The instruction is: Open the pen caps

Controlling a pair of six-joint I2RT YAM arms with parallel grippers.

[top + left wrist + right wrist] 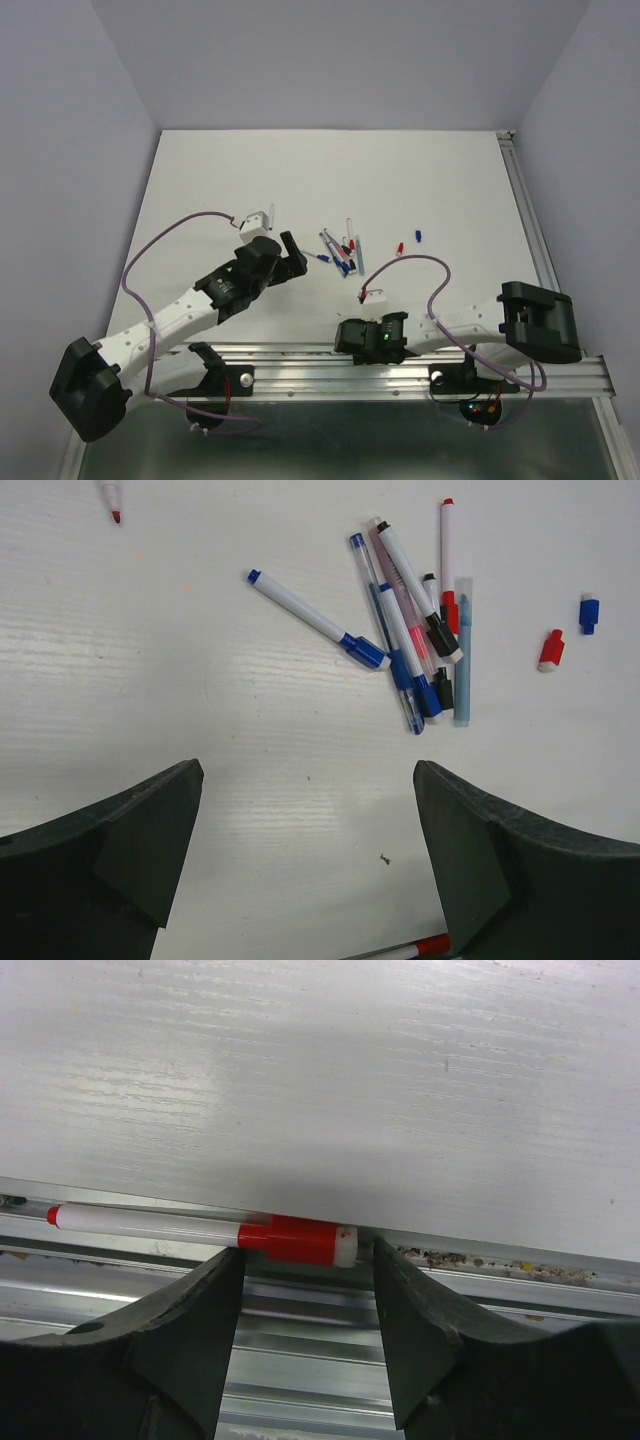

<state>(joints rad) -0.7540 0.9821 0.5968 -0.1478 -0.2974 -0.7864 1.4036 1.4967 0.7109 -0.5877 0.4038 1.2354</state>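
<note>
Right gripper (308, 1270) half-spread, jaws flanking red cap (297, 1240) of pen (150, 1225) lying well on near side of pen pile (340, 252), sliver of gap. Left gripper (308, 820) spread wide, empty, near pile. Loose blue cap (589, 613) right of pile.

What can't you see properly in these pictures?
- Left wrist view: a red-tipped pen is cut off by the top edge. A second pen at the bottom edge is mostly hidden behind a finger of the left gripper.
- Top view: the pens in the pile are too small to count.
- Right wrist view: it is unclear whether the right gripper touches the red cap yet.
</note>
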